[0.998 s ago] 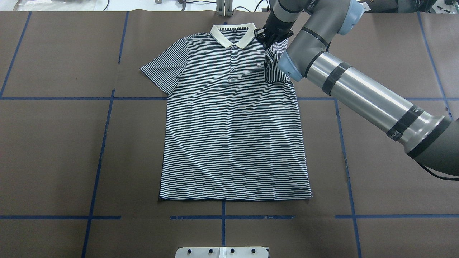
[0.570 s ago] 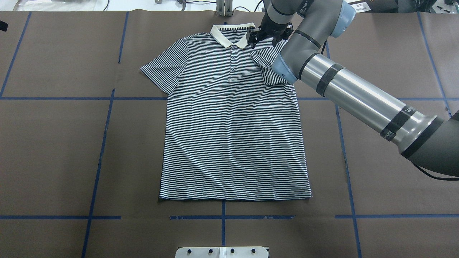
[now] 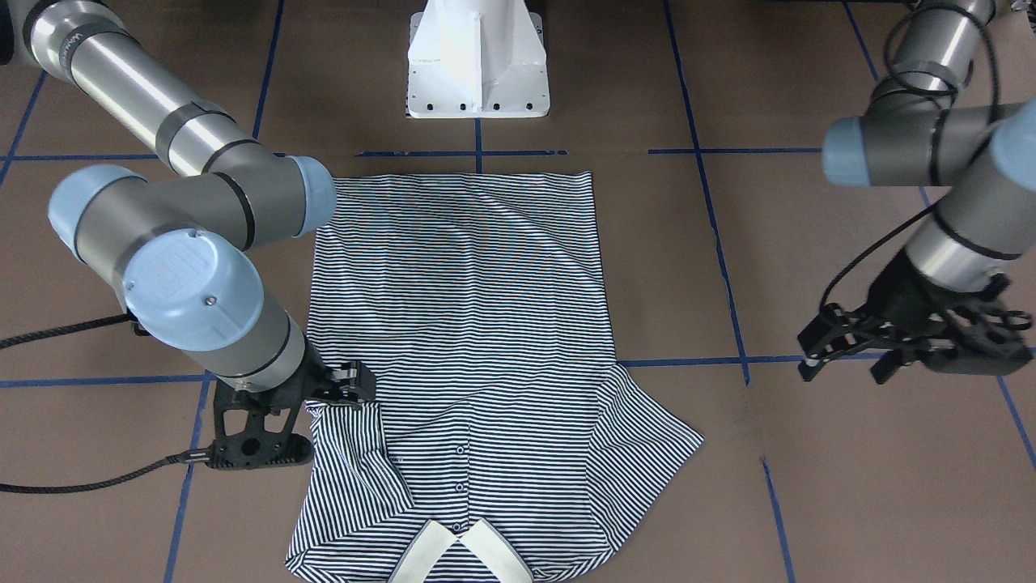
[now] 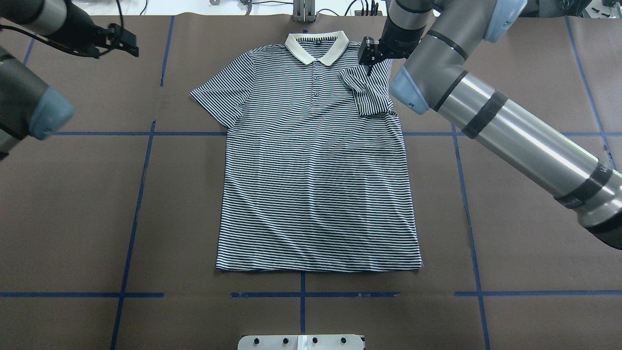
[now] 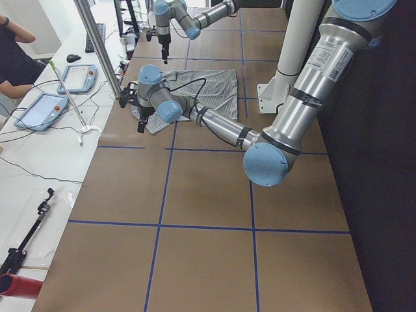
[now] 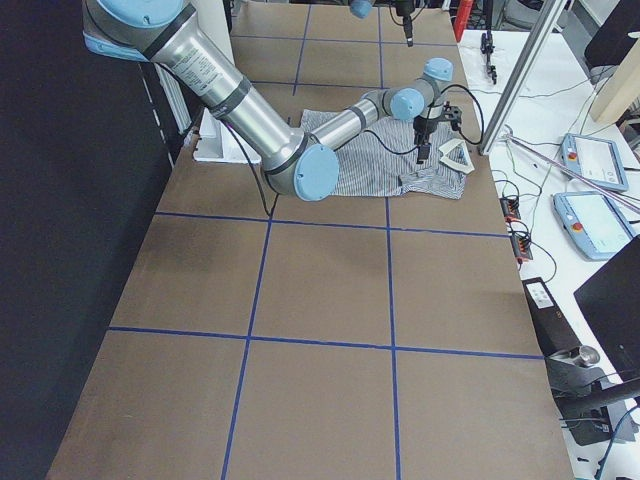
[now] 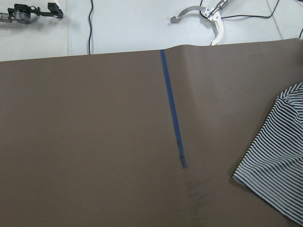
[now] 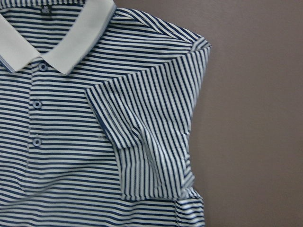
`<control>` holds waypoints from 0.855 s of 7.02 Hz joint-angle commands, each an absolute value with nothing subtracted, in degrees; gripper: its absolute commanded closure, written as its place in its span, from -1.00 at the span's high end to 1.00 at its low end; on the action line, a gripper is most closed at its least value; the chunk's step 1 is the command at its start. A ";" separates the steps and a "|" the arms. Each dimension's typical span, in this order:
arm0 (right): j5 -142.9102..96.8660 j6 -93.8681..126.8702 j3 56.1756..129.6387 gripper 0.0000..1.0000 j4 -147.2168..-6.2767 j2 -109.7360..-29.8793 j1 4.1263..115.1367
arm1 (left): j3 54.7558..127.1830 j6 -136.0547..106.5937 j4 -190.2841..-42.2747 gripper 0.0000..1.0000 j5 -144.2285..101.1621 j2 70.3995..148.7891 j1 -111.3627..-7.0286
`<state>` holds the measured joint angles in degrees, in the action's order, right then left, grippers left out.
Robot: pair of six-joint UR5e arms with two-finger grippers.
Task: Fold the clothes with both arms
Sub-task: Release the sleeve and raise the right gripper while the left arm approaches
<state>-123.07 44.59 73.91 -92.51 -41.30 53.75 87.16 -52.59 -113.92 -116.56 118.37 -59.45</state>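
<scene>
The striped polo shirt (image 4: 316, 180) lies flat and front up, its white collar (image 4: 316, 46) at the far edge. One sleeve (image 4: 369, 92) is folded in over the chest, and it also shows in the right wrist view (image 8: 151, 137). My right gripper (image 4: 374, 61) hovers open above that shoulder, holding nothing; it also shows in the front view (image 3: 316, 413). My left gripper (image 4: 124, 41) is open and empty over bare table beyond the other sleeve (image 4: 223, 92), and it shows in the front view (image 3: 842, 372). The chest logo is hidden.
Blue tape lines (image 4: 141, 170) grid the brown table. The white pedestal base (image 3: 477, 65) stands at the near edge behind the hem. A metal post (image 4: 303, 9) stands beyond the collar. A bench with tablets (image 5: 42, 107) and cables runs along the far side.
The right gripper let go of the sleeve, which now lies flat on the chest, and drew back to the right. The left arm has come into view at the far left.
</scene>
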 commanded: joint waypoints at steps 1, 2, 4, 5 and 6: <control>-123.66 28.22 79.62 1.00 -101.05 -45.17 57.81 | 80.12 -62.29 -119.83 1.00 -105.77 121.63 -52.40; -129.67 27.78 82.41 1.00 -100.64 -48.83 59.22 | 74.24 -63.88 -125.02 1.00 -104.51 123.29 -51.08; -131.31 28.65 84.11 1.00 -99.49 -50.71 60.21 | 69.27 -64.16 -126.12 1.00 -98.64 126.65 -47.66; -131.31 29.17 84.20 1.00 -98.88 -51.15 59.94 | 68.74 -64.33 -127.25 1.00 -98.35 126.74 -47.11; -130.26 31.44 85.24 1.00 -96.18 -52.20 59.94 | 65.69 -66.51 -128.05 1.00 -98.26 128.30 -46.07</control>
<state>-131.01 29.42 84.26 -98.58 -51.08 59.98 68.56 -64.71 -126.93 -98.87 126.89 -47.39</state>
